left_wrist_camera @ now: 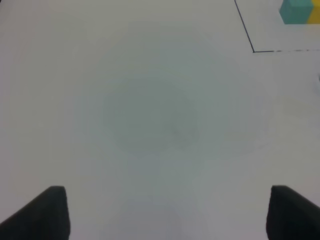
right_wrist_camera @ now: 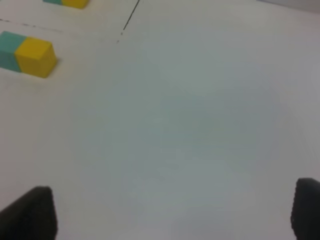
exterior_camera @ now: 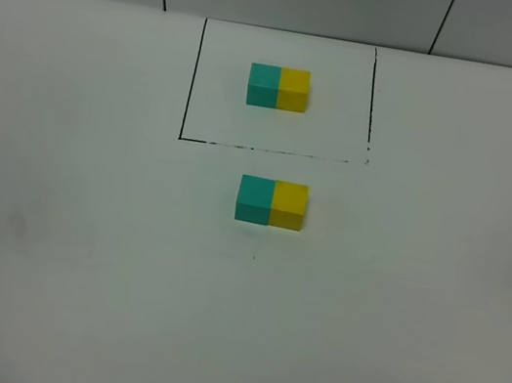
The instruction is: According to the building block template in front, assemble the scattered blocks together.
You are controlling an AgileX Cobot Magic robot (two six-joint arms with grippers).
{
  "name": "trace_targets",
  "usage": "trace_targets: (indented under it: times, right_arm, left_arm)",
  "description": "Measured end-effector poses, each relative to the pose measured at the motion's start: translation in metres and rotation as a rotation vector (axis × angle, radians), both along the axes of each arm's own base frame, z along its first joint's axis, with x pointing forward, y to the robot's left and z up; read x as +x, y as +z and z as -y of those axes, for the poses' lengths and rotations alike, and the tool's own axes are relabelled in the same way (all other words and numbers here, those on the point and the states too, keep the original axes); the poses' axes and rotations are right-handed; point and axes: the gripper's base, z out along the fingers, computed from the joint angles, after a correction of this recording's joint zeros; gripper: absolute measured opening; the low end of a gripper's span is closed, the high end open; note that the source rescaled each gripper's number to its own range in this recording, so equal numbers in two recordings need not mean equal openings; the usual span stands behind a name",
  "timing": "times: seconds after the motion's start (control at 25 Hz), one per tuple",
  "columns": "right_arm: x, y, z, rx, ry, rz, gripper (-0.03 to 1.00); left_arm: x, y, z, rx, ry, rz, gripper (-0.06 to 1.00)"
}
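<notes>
1. Our left tool (left_wrist_camera: 167, 212) hangs with its jaws spread wide over bare desk (left_wrist_camera: 150, 125), gripping nothing. Our right tool (right_wrist_camera: 172, 212) is likewise wide open and empty.
2. Neither arm shows in the high view, so we judge both tools pulled well back from the work.
3. The scattered blocks now sit touching: the teal cube (exterior_camera: 255, 199) at 9 o'clock of the yellow cube (exterior_camera: 288, 205), near the desk's middle.
4. The building block template (exterior_camera: 278, 87) lies at 12 o'clock of them, inside its black outline (exterior_camera: 192, 81), in the same colour order.
5. We judge the assembly finished; the next move calls only for staying clear of the pair.
6. Hidden: only the fingertips show in the wrist views, and the left one cuts the template at its edge; the outline's near side looks broken.
</notes>
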Motion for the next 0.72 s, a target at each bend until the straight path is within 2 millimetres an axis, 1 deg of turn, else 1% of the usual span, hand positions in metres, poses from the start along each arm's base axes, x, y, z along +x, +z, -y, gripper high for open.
trace_targets:
  times: [0.28, 0.72]
  right_arm:
    - [-0.0002, 0.0000, 0.0000, 0.011, -0.004, 0.001, 0.87]
    - [-0.0003, -0.0001, 0.0009, 0.026, -0.013, -0.001, 0.83]
  left_arm:
    - [0.0000, 0.0000, 0.0000, 0.000, 0.000, 0.000, 0.81]
    - [0.0000, 0.0000, 0.0000, 0.000, 0.000, 0.000, 0.81]
